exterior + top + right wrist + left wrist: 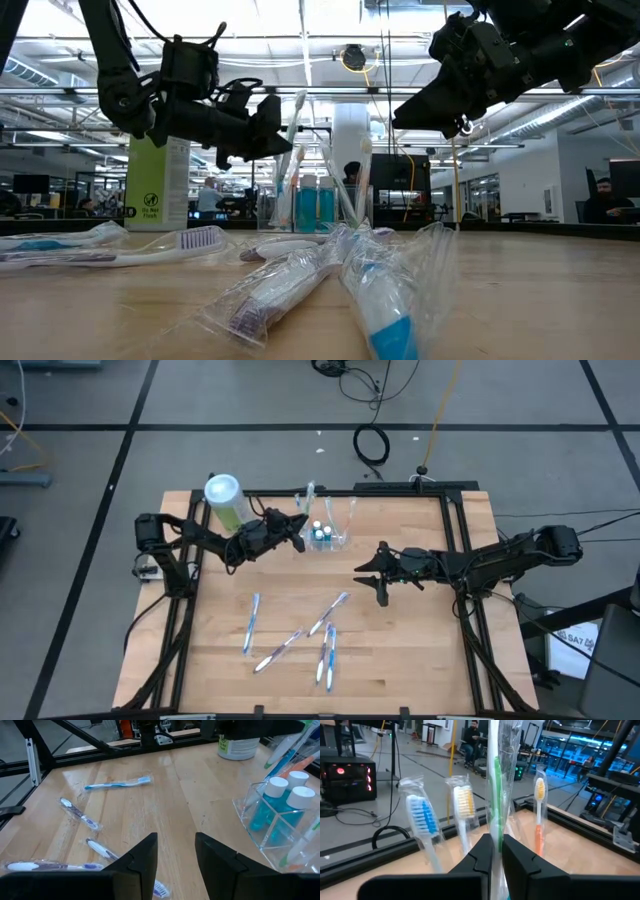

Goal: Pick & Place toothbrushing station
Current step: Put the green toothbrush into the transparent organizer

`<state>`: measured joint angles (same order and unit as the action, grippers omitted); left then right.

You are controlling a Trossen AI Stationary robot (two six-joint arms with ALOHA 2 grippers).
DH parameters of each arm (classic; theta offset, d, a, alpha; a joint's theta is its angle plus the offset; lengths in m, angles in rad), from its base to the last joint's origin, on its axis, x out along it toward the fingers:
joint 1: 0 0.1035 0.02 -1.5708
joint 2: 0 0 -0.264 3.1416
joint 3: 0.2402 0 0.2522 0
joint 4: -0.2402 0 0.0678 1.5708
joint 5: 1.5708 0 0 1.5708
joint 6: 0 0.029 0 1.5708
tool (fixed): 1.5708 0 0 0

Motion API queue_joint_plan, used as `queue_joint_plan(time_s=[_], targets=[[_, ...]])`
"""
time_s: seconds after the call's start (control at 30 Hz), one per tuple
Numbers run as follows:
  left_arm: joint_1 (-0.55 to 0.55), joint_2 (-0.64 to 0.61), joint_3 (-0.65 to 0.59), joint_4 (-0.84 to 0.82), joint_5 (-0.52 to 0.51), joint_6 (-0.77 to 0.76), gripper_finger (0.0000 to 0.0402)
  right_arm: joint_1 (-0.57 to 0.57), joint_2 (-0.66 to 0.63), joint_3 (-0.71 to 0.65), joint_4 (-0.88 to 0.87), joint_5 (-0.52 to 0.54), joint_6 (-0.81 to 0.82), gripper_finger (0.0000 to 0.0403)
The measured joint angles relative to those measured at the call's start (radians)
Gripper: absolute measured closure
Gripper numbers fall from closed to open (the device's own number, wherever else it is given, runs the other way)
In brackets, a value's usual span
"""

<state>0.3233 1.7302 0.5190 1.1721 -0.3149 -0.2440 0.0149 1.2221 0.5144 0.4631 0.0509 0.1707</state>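
Observation:
The toothbrushing station (328, 536), a clear plastic holder, stands at the table's far middle. In it are three blue bottles with white caps (280, 802) and upright wrapped toothbrushes. My left gripper (496, 847) reaches level to the holder's left side (300, 530) and is shut on a wrapped green toothbrush (496, 775). Blue (422, 815), yellow (464, 802) and orange (539, 795) brushes stand beyond it. My right gripper (378, 572) hangs open above the table, right of the holder, with nothing between its fingers (176, 845). My left gripper pinches the wrapped green toothbrush by its handle (496, 831), below the bristle head, between its two fingers. The fingers come level from the table's left and lie across the brush. The brush stands upright, head up. Its lower end is hidden behind the fingers.
A green-and-white canister with a white lid (224, 500) stands just beyond my left arm. Several wrapped toothbrushes (300, 635) lie loose on the near half of the table. Black frame rails (462, 550) run along the table's sides.

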Motion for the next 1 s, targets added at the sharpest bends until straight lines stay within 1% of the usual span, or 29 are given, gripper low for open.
queue_joint_plan(time_s=[0.2, 0.53, 1.0], targets=[[0.003, 0.000, 0.000, -0.007, 0.027, 0.004, 0.0386, 0.000, 0.000, 0.000, 0.000, 0.000, 0.000, 0.0275], [0.003, 0.000, 0.000, -0.079, 0.021, 0.001, 0.0343, 0.000, 0.000, 0.000, 0.000, 0.000, 0.000, 0.0275], [0.004, -0.002, 0.000, -0.061, 0.018, -0.020, 0.0340, 0.000, 0.000, 0.000, 0.000, 0.000, 0.000, 0.0275]])
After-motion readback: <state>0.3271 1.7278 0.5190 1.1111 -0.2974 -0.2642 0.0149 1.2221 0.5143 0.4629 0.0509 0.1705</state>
